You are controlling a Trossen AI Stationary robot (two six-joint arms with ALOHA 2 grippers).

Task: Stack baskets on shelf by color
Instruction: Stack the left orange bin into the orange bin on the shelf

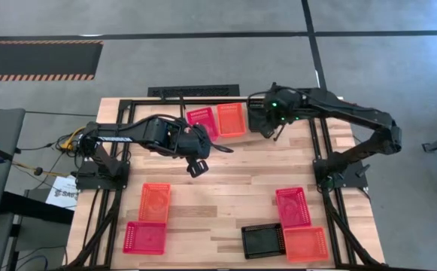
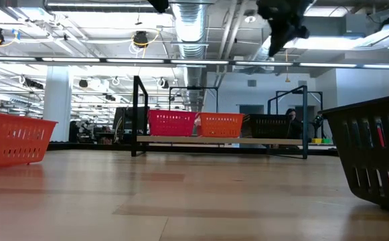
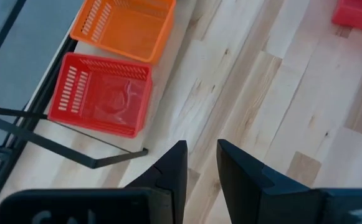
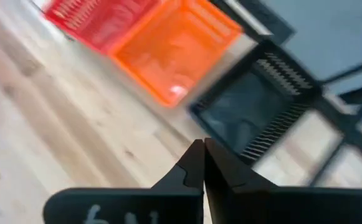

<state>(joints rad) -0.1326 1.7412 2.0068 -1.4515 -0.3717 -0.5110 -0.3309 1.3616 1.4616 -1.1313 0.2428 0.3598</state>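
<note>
The table (image 1: 226,181) is showing pale wood planks with a smooth, faintly shiny finish. The baskets (image 3: 101,93) are looking like glossy plastic mesh in red, orange and black. The shelf (image 2: 221,140) is showing a light wood board in thin black wire.

Three baskets (image 1: 231,119) on shelf (image 2: 221,140); five on table

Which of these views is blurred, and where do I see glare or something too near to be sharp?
Right wrist view: motion blur smears the orange basket and black basket. Low view: bright ceiling lamps glare; the near black basket at the right edge is soft. Left wrist view: sharp, with even light on the red basket.
</note>
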